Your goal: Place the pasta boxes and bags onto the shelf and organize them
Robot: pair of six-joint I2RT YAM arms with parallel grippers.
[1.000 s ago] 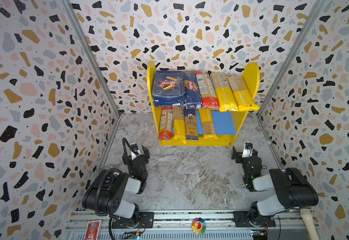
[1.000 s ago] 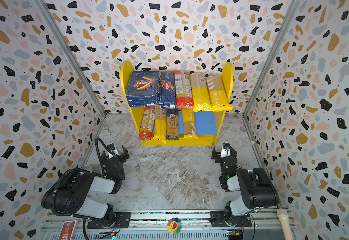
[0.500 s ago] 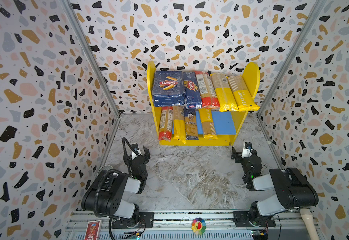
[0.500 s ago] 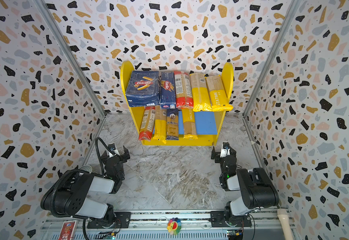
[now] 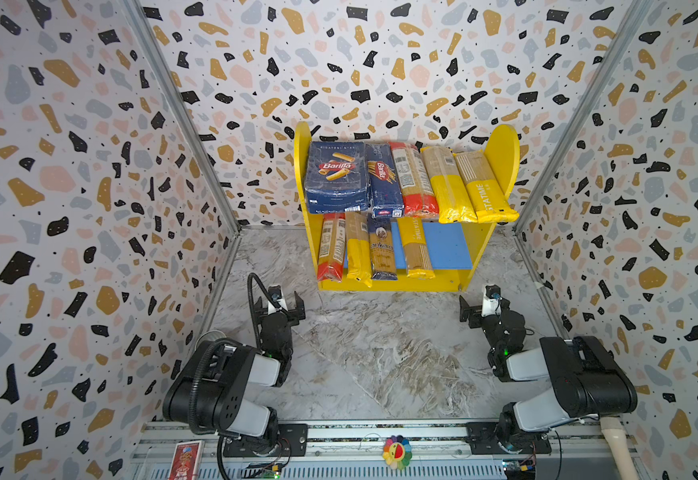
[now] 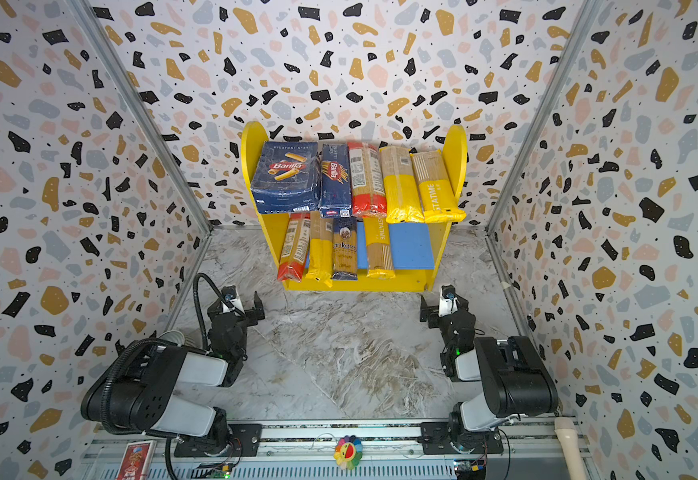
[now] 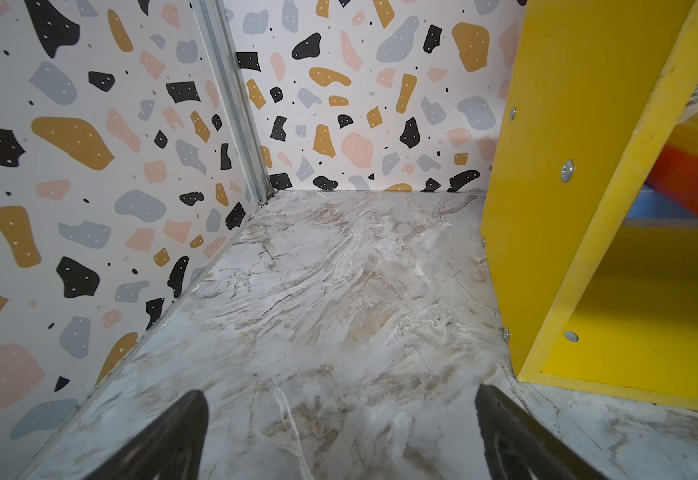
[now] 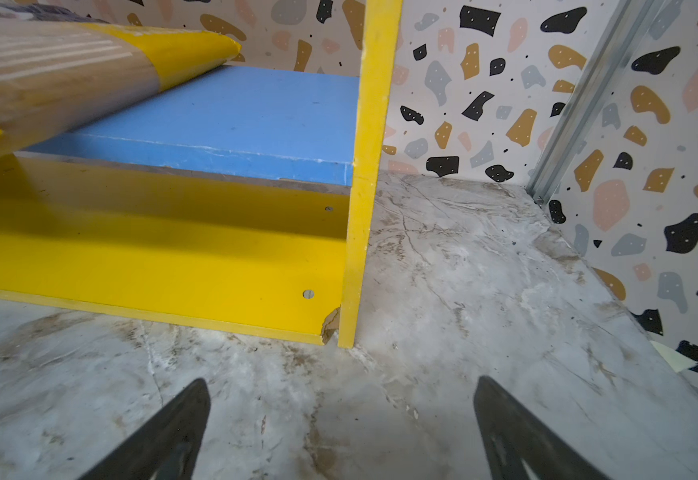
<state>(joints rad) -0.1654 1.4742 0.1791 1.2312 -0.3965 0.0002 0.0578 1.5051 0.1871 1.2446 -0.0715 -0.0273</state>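
The yellow shelf [image 5: 503, 153] [image 6: 455, 149] stands at the back. On its upper tier lie the wide pasta box [image 5: 336, 176], the narrow box [image 5: 384, 183] and three bags [image 5: 442, 183]. Several bags [image 5: 357, 249], one of them the dark "ankara" packet [image 5: 380, 249], lie on the blue lower board [image 5: 449, 245]. My left gripper [image 5: 279, 309] [image 7: 341, 415] hovers open and empty over the floor, just off the shelf's front left corner [image 7: 555, 166]. By the front right corner [image 8: 351, 249], my right gripper [image 5: 483, 309] [image 8: 341, 411] is also open, holding nothing.
Terrazzo-patterned walls [image 5: 89, 208] close in the marble floor [image 5: 380, 353] on three sides. A metal rail [image 5: 380, 432] with a small colourful flower toy [image 5: 397, 451] runs along the front edge. Both arm bases sit on that rail.
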